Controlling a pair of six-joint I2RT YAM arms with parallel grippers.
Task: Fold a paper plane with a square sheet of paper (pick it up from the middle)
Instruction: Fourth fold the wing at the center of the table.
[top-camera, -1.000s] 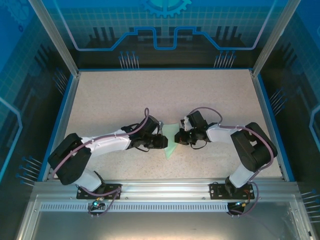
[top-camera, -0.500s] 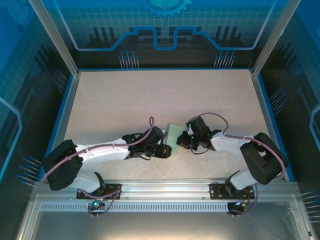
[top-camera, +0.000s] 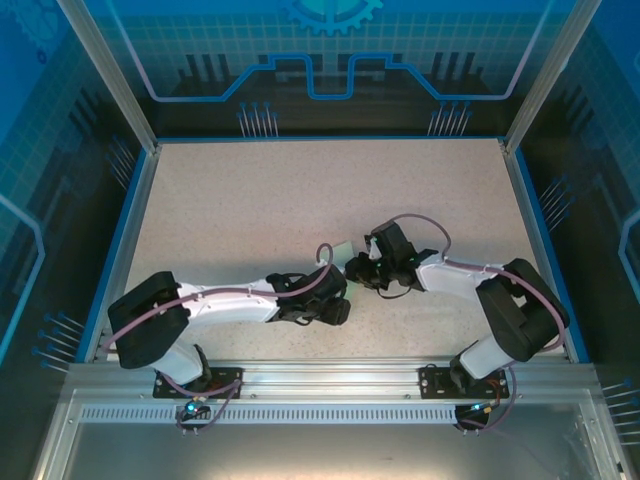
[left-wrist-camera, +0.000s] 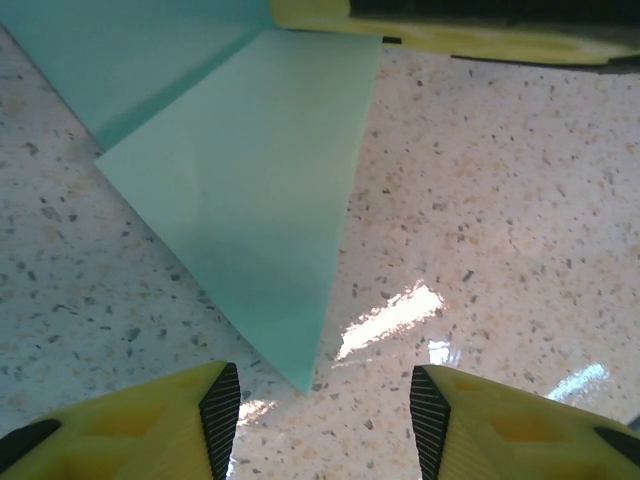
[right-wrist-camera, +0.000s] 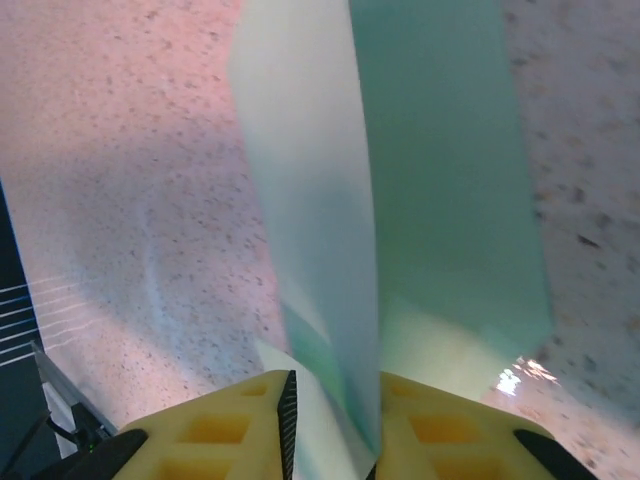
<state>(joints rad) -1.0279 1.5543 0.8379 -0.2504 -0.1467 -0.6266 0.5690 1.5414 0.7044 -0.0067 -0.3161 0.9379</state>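
The paper plane (left-wrist-camera: 250, 180) is pale mint-green, folded to a point, and lies on the speckled table in the left wrist view. Its tip ends just ahead of my left gripper (left-wrist-camera: 325, 420), whose jaws stand wide apart and touch nothing. From above, a small piece of the paper plane (top-camera: 343, 250) shows beside my right gripper (top-camera: 355, 268), with my left gripper (top-camera: 337, 302) just nearer. In the right wrist view an upright fold of the paper plane (right-wrist-camera: 440, 180) stands between the slightly parted jaws of my right gripper (right-wrist-camera: 335, 430), leaning on the right finger (right-wrist-camera: 430, 420).
The table (top-camera: 250, 200) is a speckled beige surface with a blue rim (top-camera: 120, 240) and a metal rail (top-camera: 320, 375) along its near edge. Both arms meet near the table's middle front. A yellow finger of the right gripper (left-wrist-camera: 480, 35) crosses the top of the left wrist view.
My left arm has swung right and nearer, and its jaws have opened wider. The right gripper's jaws have loosened from tightly shut. Less of the paper shows from above.
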